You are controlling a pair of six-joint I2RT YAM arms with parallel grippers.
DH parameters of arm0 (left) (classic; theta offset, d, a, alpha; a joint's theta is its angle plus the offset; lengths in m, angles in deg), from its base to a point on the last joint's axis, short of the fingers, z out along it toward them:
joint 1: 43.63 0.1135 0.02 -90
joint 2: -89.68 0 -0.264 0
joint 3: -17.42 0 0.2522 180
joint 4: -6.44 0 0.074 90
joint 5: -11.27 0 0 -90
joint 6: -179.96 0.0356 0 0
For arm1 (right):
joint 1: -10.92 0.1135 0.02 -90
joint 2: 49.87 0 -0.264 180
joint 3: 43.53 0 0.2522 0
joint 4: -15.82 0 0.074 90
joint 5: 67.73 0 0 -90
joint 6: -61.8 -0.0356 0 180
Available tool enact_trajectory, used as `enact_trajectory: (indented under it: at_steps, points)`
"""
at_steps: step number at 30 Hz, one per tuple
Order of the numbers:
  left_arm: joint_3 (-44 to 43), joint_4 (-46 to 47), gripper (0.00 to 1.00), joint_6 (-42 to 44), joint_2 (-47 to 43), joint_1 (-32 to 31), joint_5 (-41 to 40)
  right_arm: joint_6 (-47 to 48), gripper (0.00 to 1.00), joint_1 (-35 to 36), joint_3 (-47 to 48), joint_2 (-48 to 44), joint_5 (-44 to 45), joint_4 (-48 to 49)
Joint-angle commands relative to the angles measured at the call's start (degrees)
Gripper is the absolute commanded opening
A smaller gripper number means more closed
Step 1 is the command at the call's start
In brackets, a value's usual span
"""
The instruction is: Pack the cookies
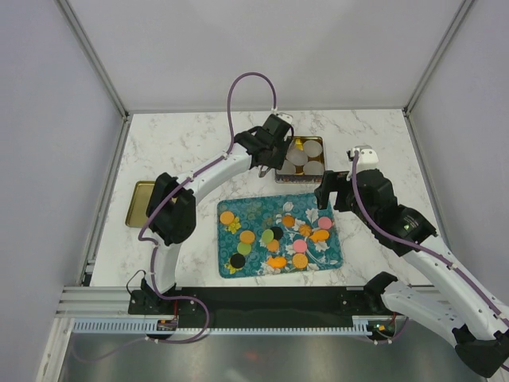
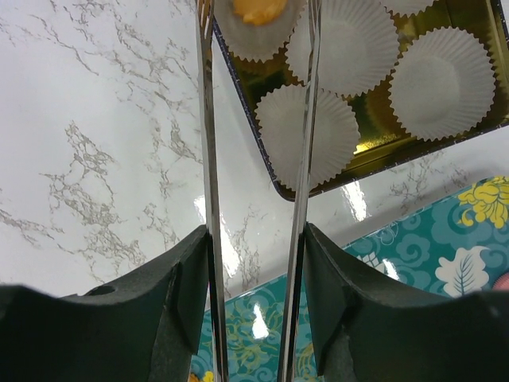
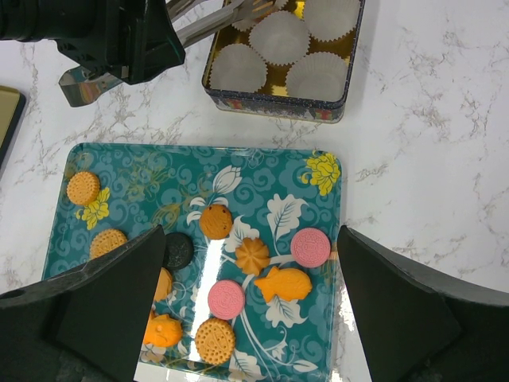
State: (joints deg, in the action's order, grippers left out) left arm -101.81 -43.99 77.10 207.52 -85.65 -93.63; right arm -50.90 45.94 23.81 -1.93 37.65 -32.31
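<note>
Cookie going into the tin (image 3: 274, 105)
An orange cookie (image 2: 256, 9), seemingly in its paper cup (image 2: 258, 36), lies between tongs (image 2: 208, 159) that the left tool (image 2: 254, 270) grips part-closed; lift straight up. Other cookies (image 3: 310, 247) lie on the tray (image 3: 262, 171) under the right tool (image 3: 248, 239), wide open, empty.

The tool (image 2: 256, 247) grips thin metal tongs (image 2: 207, 159) at the bottom of the frame, their blades running upward and apart. At upper right a gold-lined tin (image 2: 370, 137) holds white paper cups (image 2: 441, 83), and the topmost cup carries an orange cookie (image 2: 258, 8). A teal tray (image 2: 413, 255) lies at lower right on the marble counter (image 2: 95, 119).
</note>
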Motion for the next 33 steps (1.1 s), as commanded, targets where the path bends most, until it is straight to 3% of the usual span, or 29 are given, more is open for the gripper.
enact_trajectory:
  at_steps: [1, 9, 18, 25, 26, 33]
  points:
    - [-2.8, 1.3, 0.56, 2.0, -1.2, 0.2, 0.0, -0.2, 0.98, 0.2, 1.8, -0.6, 0.4, 0.2]
    - [1.7, 0.5, 0.54, 0.8, -11.1, -1.4, 1.4, 0.5, 0.98, 0.1, 2.3, 0.5, 1.7, 0.6]
    - [22.3, 0.3, 0.53, -3.9, -30.7, -7.6, 1.3, 1.5, 0.98, 0.1, 3.2, 2.8, 2.7, 1.6]
    - [39.0, -0.4, 0.52, -5.6, -41.9, -16.0, 1.4, 2.7, 0.98, 0.1, 3.4, 3.7, 4.4, 1.9]
    - [40.2, -1.2, 0.52, -9.8, -42.6, -16.9, 2.9, 2.7, 0.98, 0.0, 3.5, 3.7, 4.4, 1.9]
    - [44.0, -2.5, 0.52, -12.8, -44.3, -23.6, 2.2, 2.8, 0.98, 0.0, 3.3, 4.1, 4.2, 2.2]
